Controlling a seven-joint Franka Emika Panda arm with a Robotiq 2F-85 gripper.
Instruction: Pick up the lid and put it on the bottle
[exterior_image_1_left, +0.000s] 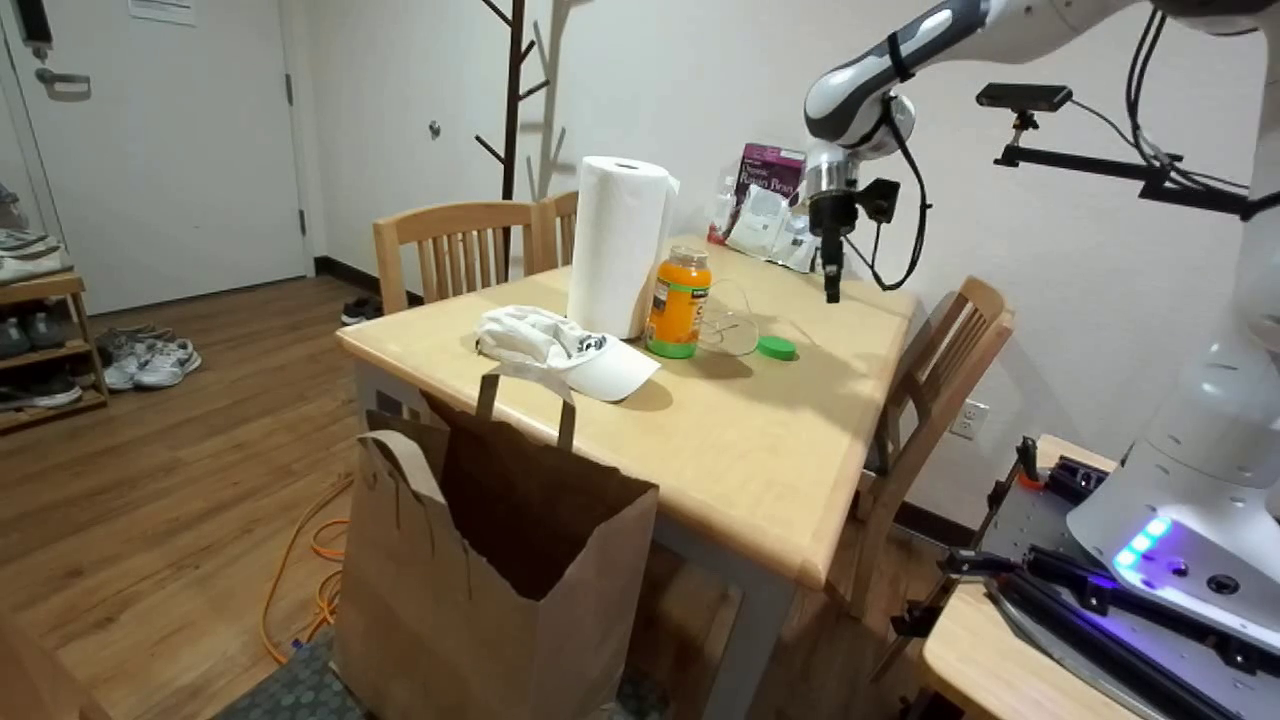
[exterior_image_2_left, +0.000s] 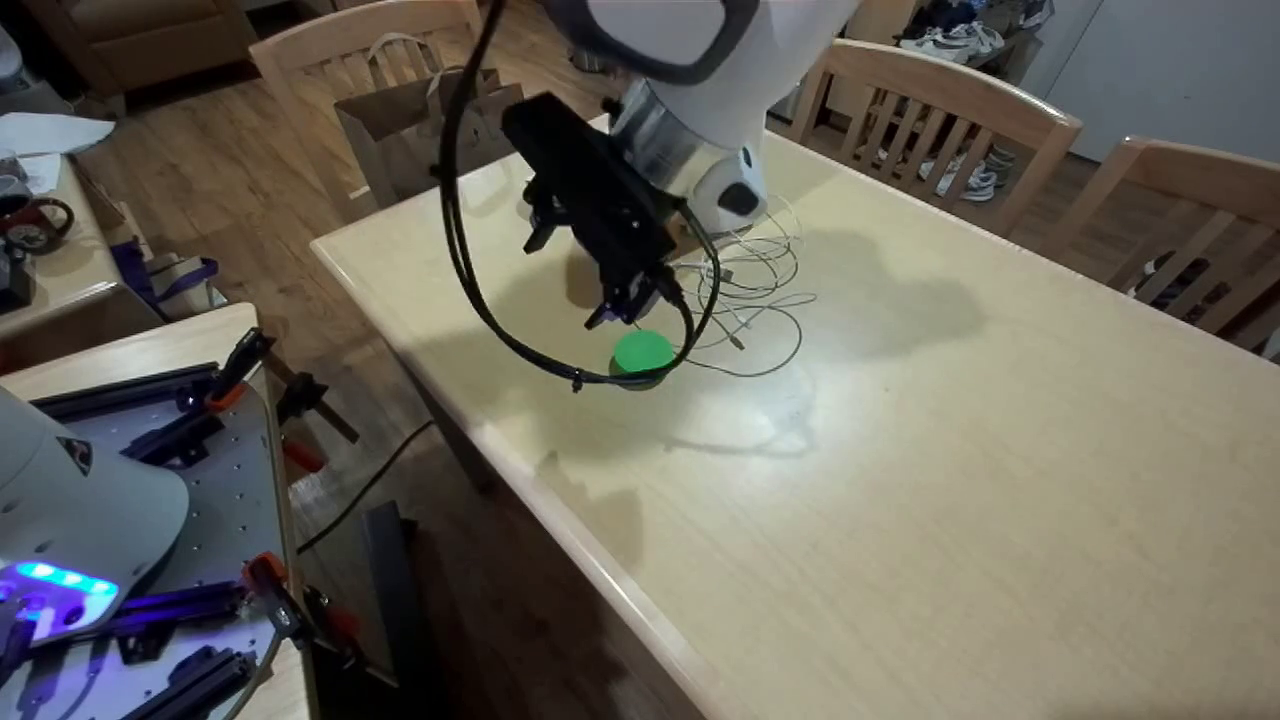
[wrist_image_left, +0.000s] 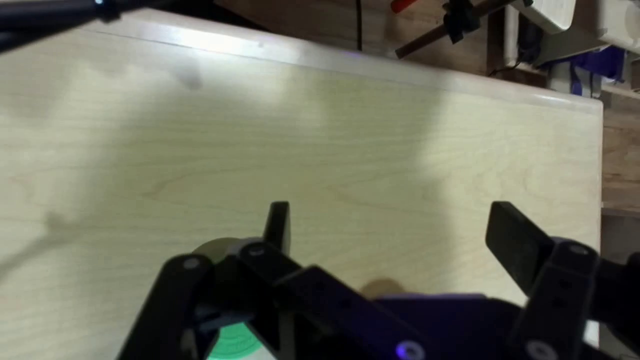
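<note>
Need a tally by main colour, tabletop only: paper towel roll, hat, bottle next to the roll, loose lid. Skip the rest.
White: 2 (paper towel roll, hat)
Orange: 1 (bottle)
Green: 1 (lid)
Total: 4

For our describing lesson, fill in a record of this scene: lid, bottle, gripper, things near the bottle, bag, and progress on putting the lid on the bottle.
lid: green, round, lying flat on the table
bottle: orange-yellow, upright, mouth uncovered
gripper: open, above the table, holding nothing
near the bottle: white paper towel roll, upright; white baseball cap
paper bag: beside the table, open at the top
progress: lid not yet picked up; bottle not yet closed
</note>
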